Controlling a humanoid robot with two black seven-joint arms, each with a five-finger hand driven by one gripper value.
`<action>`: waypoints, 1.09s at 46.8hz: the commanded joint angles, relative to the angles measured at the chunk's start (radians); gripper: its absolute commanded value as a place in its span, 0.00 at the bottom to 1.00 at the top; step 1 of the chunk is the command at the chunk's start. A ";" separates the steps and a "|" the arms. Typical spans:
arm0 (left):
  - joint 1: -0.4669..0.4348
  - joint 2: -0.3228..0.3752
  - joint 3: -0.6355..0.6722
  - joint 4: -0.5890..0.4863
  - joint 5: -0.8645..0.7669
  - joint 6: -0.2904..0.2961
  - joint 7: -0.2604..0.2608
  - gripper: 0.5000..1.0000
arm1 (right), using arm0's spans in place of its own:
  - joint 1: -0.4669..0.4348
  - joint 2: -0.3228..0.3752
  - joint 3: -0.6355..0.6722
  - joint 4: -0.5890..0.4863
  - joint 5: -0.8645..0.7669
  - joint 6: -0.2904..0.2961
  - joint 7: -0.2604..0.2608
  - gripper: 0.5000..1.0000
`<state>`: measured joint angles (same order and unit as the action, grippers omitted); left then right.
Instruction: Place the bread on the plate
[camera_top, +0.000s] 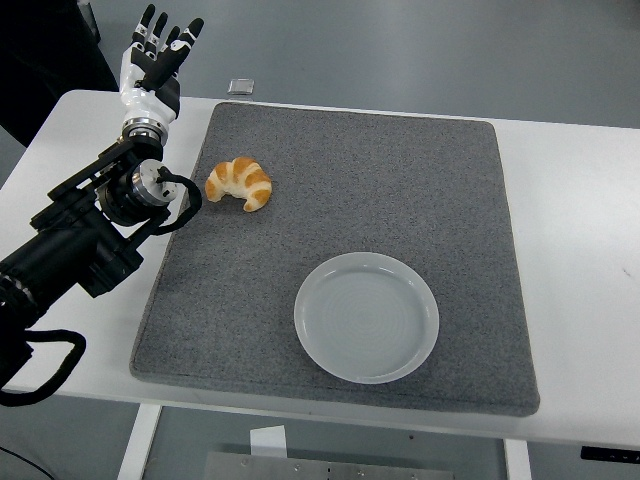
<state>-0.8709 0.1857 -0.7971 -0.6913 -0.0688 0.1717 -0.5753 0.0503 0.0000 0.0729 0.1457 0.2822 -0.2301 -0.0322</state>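
Fingers (160, 38) of the left hand (152, 60) stand spread and empty, well beyond the bread (240, 184), which lies on the grey mat (400, 180) up-left of the plate (366, 316). A careless sideways approach could nudge the croissant away.

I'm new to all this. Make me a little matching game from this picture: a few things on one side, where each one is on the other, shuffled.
Things:
1. croissant
2. plate
3. left hand
4. mat

Places:
A. raised over the table's far left corner, fingers spread
B. covering the middle of the white table
C. on the mat's near half, empty
D. on the mat's far left part

Pairs: 1-D, 2-C, 3-A, 4-B
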 joint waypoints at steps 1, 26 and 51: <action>0.003 0.000 0.001 -0.002 0.003 0.000 -0.002 0.99 | 0.000 0.000 0.001 0.000 0.000 0.000 0.000 0.90; -0.057 0.006 0.081 0.049 0.026 -0.035 0.000 0.99 | -0.001 0.000 -0.001 0.000 0.000 0.000 0.000 0.90; -0.330 0.250 0.794 -0.069 0.204 -0.047 0.069 0.98 | 0.000 0.000 0.001 0.000 0.000 0.000 0.000 0.90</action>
<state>-1.1709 0.4095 -0.0953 -0.7316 0.1352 0.1266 -0.5183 0.0500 0.0000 0.0730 0.1457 0.2823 -0.2300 -0.0321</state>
